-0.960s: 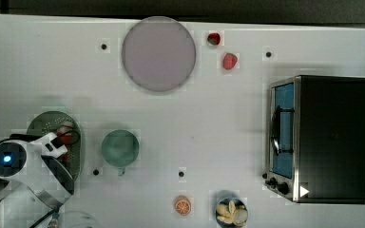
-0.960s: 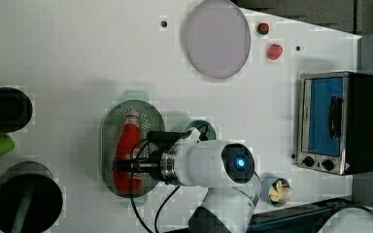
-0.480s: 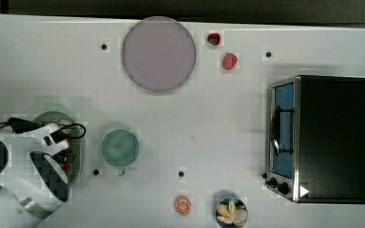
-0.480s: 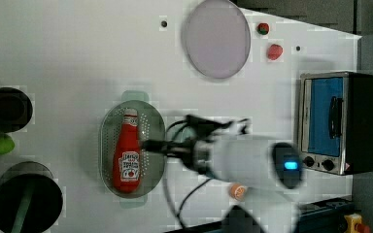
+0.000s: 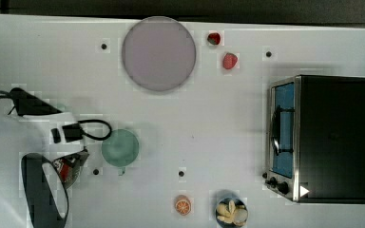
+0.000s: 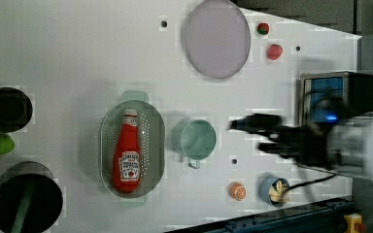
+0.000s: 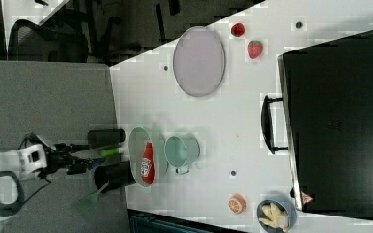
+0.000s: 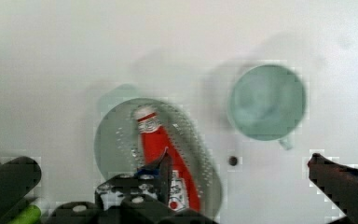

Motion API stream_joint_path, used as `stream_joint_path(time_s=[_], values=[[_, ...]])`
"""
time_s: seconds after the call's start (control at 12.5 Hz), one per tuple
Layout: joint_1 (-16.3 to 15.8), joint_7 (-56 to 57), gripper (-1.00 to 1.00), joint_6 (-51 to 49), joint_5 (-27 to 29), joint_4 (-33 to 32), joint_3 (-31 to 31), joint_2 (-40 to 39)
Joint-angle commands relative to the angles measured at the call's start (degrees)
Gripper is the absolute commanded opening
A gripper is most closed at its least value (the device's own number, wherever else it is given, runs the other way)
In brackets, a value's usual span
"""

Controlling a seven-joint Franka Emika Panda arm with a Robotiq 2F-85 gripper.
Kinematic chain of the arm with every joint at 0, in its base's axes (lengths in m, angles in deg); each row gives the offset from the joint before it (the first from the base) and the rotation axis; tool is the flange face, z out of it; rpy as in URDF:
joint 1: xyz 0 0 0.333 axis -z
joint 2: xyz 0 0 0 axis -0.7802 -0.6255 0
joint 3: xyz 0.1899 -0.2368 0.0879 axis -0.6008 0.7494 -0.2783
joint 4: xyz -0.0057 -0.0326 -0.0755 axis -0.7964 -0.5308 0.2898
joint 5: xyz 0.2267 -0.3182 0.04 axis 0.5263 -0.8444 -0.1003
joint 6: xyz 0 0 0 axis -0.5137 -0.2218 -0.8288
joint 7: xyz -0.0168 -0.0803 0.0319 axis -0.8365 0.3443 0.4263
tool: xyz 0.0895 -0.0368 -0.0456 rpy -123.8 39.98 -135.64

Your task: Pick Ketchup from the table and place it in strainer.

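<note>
Ketchup: the red squeeze bottle (image 6: 127,151) lies flat inside the strainer, lengthwise, white cap toward the top of the left view; nothing grips it
Label: a white-and-dark panel sits on the lower half of the bottle in the left view; its writing is too small to read
Strainer: the pale green oval basin (image 6: 151,141) with a perforated bottom rests on the white table (image 6: 77,58), left of centre in the left view; a small tab handle shows at each end
Gripper: the gripper (image 8: 240,170) has its jaws spread wide with nothing between them; in the wrist view one dark finger overlaps the bottle and the other stands well apart, past the mug; in the left view the blurred arm hangs at the right side of the frame, away from the strainer
Mug: a pale green mug (image 6: 198,140) stands just beside the strainer, on the left view's right
Plate: a grey round plate (image 6: 217,38) lies at the top centre of the left view; two strawberries (image 6: 274,51) sit to its right
Oven: a black toaster oven (image 5: 330,138) with a blue-lit window fills the right of the top view; a small white triangle mark shows at its lower corner, no readable brand
Front edge: an orange slice (image 6: 238,191) and a small bowl (image 6: 274,191) of pale pieces lie at the lower right of the left view
</note>
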Motion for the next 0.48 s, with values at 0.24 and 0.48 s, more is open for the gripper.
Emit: stream_joint_path(time_s=[0.24,0.48], values=[[5.39,6.16,1.00,-9.00,1.01,4.63,14.83,3.03],[5.45,8.61,1.00,-11.57,-2.53,4.81,21.34,3.52]])
